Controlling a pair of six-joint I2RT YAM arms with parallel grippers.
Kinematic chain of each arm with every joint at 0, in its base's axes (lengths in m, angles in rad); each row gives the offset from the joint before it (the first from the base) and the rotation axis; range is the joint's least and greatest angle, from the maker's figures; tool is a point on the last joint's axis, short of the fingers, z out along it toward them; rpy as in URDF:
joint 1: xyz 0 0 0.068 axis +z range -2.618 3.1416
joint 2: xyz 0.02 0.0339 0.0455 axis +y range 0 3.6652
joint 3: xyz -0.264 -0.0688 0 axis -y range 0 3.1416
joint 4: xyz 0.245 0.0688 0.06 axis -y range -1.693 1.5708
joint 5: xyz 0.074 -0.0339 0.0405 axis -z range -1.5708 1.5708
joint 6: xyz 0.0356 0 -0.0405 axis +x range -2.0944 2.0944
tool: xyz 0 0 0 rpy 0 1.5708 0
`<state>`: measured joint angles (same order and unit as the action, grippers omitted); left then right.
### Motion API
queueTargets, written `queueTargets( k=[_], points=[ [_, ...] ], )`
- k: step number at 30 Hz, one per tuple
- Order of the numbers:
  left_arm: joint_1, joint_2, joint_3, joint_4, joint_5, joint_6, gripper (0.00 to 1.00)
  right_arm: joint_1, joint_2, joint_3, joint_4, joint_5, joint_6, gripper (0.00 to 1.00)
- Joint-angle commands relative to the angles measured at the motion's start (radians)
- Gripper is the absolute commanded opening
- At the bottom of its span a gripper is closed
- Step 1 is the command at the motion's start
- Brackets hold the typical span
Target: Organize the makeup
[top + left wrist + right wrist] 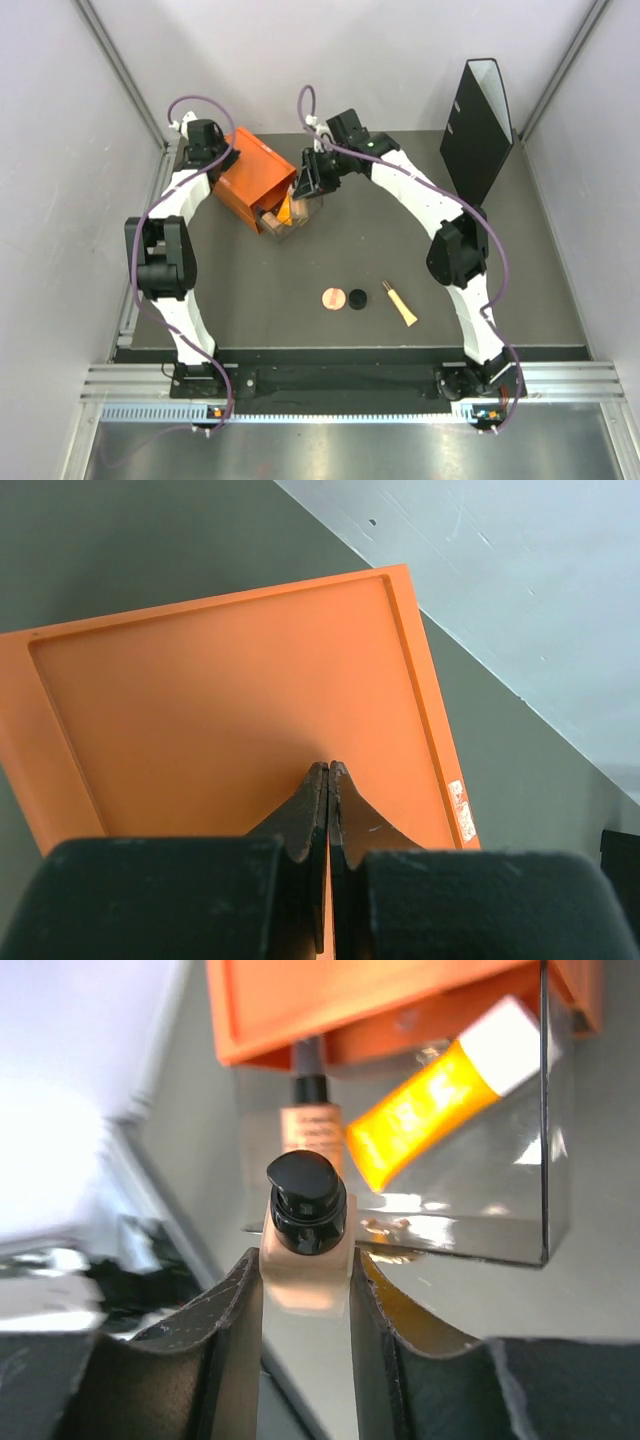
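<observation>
Makeup was split: I observed the orange tube (440, 1100) and a beige bottle (312, 1120) in the clear drawer (480, 1220), with the pink disc (333, 298), black disc (357, 298) and beige stick (400, 305) on the counter (250, 300). Right end effector (305, 1260) gripped a black-capped bottle (307, 1205) just before the drawer; left end effector (328, 770) was closed tight, empty, over the orange box (230, 710).

Robot lab cell: white panel walls (60, 150), aluminium base rail (350, 383), bolted left arm (160, 262), right arm (455, 255).
</observation>
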<state>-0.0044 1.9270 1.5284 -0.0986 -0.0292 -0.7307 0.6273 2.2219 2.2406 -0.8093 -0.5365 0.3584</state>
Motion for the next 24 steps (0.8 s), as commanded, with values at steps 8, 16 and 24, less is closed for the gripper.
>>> queueTargets(
  k=[8,16,24],
  points=[
    [-0.005,0.102,-0.05,-0.201,0.014,0.025,0.0,-0.061,0.042,-0.082,0.631,-0.316,0.565,0.0],
    [-0.005,0.099,-0.047,-0.199,0.009,0.027,0.0,-0.06,0.064,-0.076,0.537,-0.309,0.559,0.02],
    [-0.006,0.104,-0.03,-0.199,-0.001,0.031,0.0,-0.071,0.093,-0.075,0.378,-0.349,0.55,0.09]
  ],
)
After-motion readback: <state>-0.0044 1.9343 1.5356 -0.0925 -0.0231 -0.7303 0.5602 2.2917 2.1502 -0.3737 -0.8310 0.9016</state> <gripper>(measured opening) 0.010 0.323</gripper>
